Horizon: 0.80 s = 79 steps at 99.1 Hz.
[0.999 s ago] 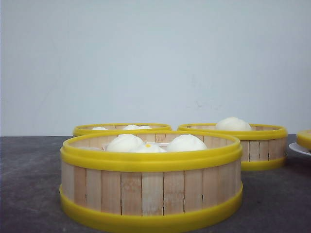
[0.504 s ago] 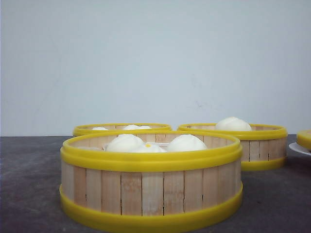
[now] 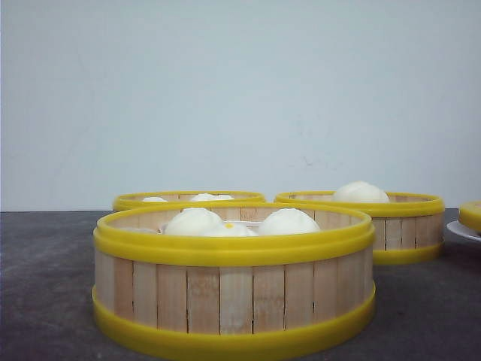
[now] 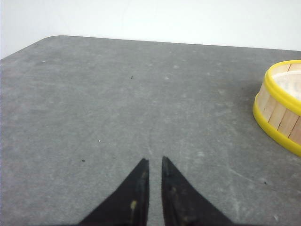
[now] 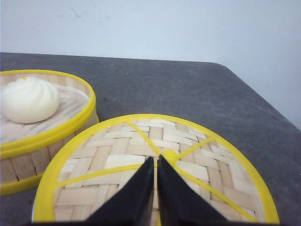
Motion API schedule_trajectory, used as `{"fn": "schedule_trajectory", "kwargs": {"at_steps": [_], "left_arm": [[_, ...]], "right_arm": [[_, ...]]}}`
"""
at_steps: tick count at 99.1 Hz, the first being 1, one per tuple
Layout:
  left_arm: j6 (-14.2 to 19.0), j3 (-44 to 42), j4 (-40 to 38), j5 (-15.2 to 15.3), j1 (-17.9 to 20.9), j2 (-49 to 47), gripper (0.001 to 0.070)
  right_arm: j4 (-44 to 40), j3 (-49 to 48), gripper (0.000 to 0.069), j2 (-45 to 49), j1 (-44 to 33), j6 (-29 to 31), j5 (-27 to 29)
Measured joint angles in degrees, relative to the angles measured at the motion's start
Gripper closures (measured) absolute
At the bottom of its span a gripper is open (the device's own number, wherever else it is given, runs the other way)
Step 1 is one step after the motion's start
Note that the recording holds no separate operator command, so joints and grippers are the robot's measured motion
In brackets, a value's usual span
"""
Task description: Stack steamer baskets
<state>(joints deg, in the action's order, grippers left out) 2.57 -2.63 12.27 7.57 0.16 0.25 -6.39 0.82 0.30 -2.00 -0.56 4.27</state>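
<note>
Front view: three steamer baskets stand on the dark grey table (image 3: pixel 45 301) before a plain pale wall (image 3: pixel 225 90). The nearest basket (image 3: pixel 233 293) fills the lower middle and holds white buns (image 3: pixel 287 221). Behind it to the left sits a second basket (image 3: pixel 188 198), mostly hidden, with only its yellow rim and bun tops showing. Behind to the right stands a third basket (image 3: pixel 398 226) with one bun (image 3: pixel 361 192) rising above its rim. At the right edge a sliver of a white plate (image 3: pixel 462 230) carries something yellow that is cut off by the frame. Bare table lies open on the left and in the strip between the near basket and the right rear one. No arm shows here. Nothing has shifted against the two earlier front pictures.

Left wrist view: the left gripper (image 4: pixel 155 162) hangs over bare table, its two black fingers nearly together with a thin slit between them and nothing held. The table's rounded corner and far edge meet the wall beyond. One basket (image 4: pixel 280 110) is cut off at the frame's side, well apart from the fingertips, with wide open table between.

Right wrist view: the right gripper (image 5: pixel 155 161) has its fingers pressed close, gripping nothing, over the middle of a woven bamboo lid (image 5: pixel 141 150) with a yellow rim and yellow cross strips. Whether the tips touch the lid I cannot tell. Just beside the lid stands a basket (image 5: pixel 47 136) holding a bun (image 5: pixel 29 99). The table's edge runs off past the lid on the other side.
</note>
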Motion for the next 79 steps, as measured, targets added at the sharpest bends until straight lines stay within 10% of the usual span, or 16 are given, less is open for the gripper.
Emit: {"fn": "schedule_trajectory", "kwargs": {"at_steps": [54,79], "left_arm": [[0.24,0.0,0.0,0.0,0.0,0.0,0.0689],[11.61,0.0,0.0,-0.02,0.0,0.0,0.069]], "right_arm": [[0.02,0.0,0.0684,0.0,0.0,7.91,-0.02],[0.0,0.0,0.0684,0.0,0.0,20.57,-1.16]]}}
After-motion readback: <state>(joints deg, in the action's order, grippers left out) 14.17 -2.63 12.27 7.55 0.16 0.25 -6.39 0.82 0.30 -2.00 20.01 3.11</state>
